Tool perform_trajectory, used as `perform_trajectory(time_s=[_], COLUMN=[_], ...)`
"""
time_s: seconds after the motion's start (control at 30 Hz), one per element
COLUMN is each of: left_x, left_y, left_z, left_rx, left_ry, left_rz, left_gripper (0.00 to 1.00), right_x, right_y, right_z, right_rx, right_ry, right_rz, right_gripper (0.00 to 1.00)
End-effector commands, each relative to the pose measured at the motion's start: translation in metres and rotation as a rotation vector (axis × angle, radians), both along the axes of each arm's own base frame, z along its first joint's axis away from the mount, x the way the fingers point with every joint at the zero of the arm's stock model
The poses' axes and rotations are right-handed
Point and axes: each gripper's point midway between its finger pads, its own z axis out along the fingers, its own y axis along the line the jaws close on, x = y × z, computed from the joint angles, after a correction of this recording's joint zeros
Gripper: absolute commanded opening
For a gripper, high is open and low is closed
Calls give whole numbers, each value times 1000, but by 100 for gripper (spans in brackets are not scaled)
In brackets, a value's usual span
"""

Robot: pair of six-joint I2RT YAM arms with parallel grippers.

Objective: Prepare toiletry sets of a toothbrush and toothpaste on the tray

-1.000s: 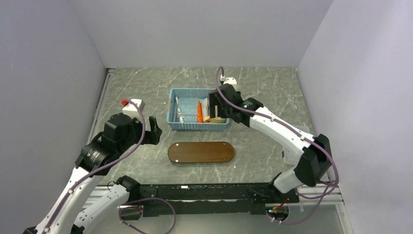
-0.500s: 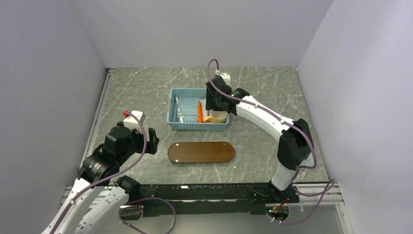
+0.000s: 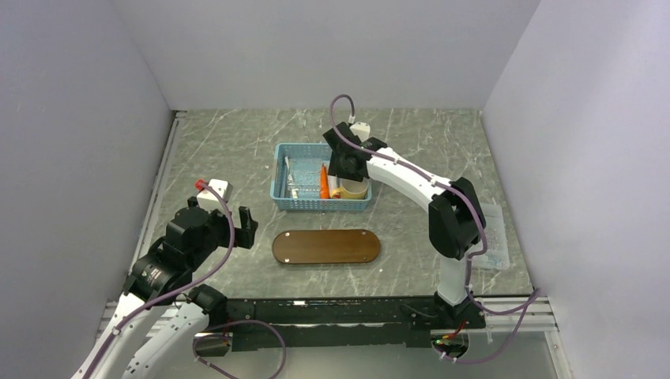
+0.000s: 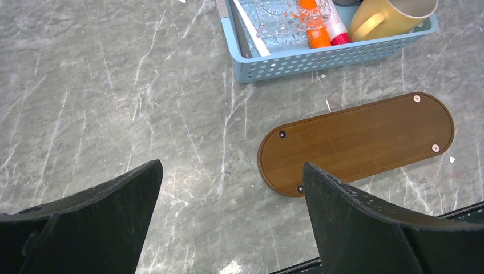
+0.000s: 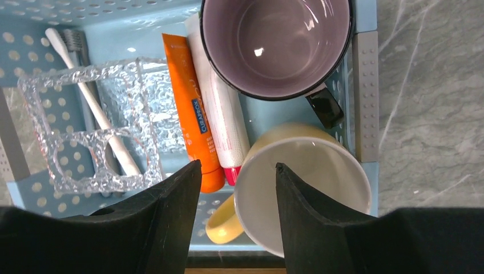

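**A:** How many of each do you count?

**B:** One tray (image 3: 325, 246) and one blue basket (image 3: 322, 204). In the basket are one orange toothpaste (image 5: 188, 108) and one white tube (image 5: 220, 125) with a red cap. There are two mugs, a yellow mug (image 5: 331, 177) and a dark-rimmed mug (image 5: 277, 51), and one clear holder (image 5: 145, 103). There are two brush heads: the white toothbrush (image 5: 64, 56), and a grey brush head (image 5: 73, 41) just beside it at 3 o'clock.

**A:** What does one camera catch that another misses?

**B:** From above, my right arm hides the dark-rimmed mug, while the right wrist view looks straight into it. The left wrist view shows the whole tray. The right wrist view catches only a brown sliver of it at 6 o'clock.

**A:** Which way do they lie?

**B:** The toothpaste lies flat mid-basket, touching the white tube at its 3 o'clock. Its long axis runs 11 to 5 in the right wrist view. The toothbrush lies at the basket's 9 o'clock end, head toward 11 and handle toward 5, crossing the clear holder. The tray rests on the table (image 3: 237, 142) at 6 o'clock of the basket, apart from it. Its long axis runs 9 to 3 from above.

**A:** And your grippers?

**B:** My right gripper (image 5: 238, 168) hangs over the basket, jaws roughly half apart and gripping nothing. The yellow mug's rim and the red cap show in the gap. My left gripper (image 4: 231, 168) sits at 9 o'clock of the tray, spread wide and holding nothing.
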Motion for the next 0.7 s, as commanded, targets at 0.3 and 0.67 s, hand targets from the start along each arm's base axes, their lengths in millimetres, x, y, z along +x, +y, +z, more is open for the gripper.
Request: perform_trajectory(time_s=[0.3,0.67], left_x=[4,5], left_y=[-1,-1], left_z=[7,6], left_rx=[-17,-11], left_ry=[-40,-37], left_rz=[2,4], left_gripper=[99,99], right_x=[20,16], right_y=[1,0], right_z=[-6,-16], right_rx=[17,5], right_ry=[26,53], right_rz=[-161,-138], right_gripper=[42,11])
